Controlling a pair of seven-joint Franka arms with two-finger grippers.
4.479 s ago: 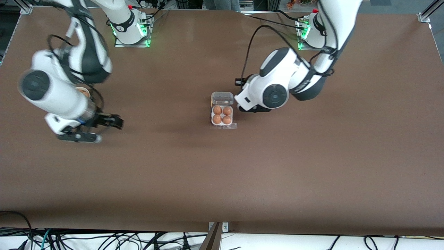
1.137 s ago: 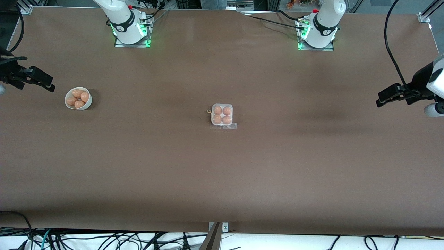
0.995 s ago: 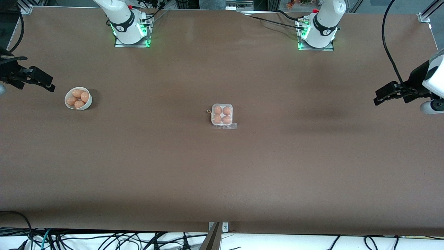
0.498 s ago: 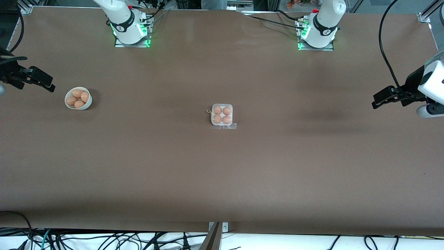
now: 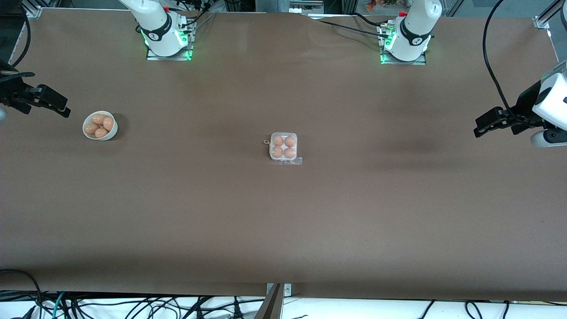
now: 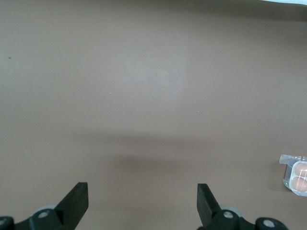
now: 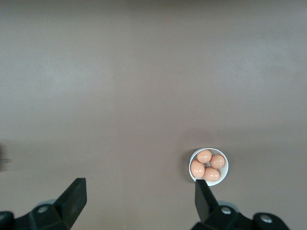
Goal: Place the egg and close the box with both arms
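Note:
The box (image 5: 283, 134) lies mid-table with its clear lid down over several brown eggs (image 5: 277, 141). The left wrist view catches its edge (image 6: 289, 178). My left gripper (image 5: 489, 124) hangs open over the bare table at the left arm's end, well away from the box, with nothing between its fingers (image 6: 141, 203). At the right arm's end, my right gripper (image 5: 44, 99) is open and empty too (image 7: 139, 199), up in the air beside a white bowl (image 5: 110, 133) of several eggs (image 7: 197, 168).
A clear plastic flap (image 5: 293, 161) sticks out from the box on the side nearer the front camera, and a tiny brown loop (image 5: 266, 141) lies against the box's side facing the right arm. Both arm bases (image 5: 165, 35) (image 5: 405, 40) stand along the table's back edge. Cables hang off the front edge.
A few seconds ago the lid stood open with the left arm beside the box; now it is down and both arms are at the table's ends. Lately the left gripper crept slightly inward.

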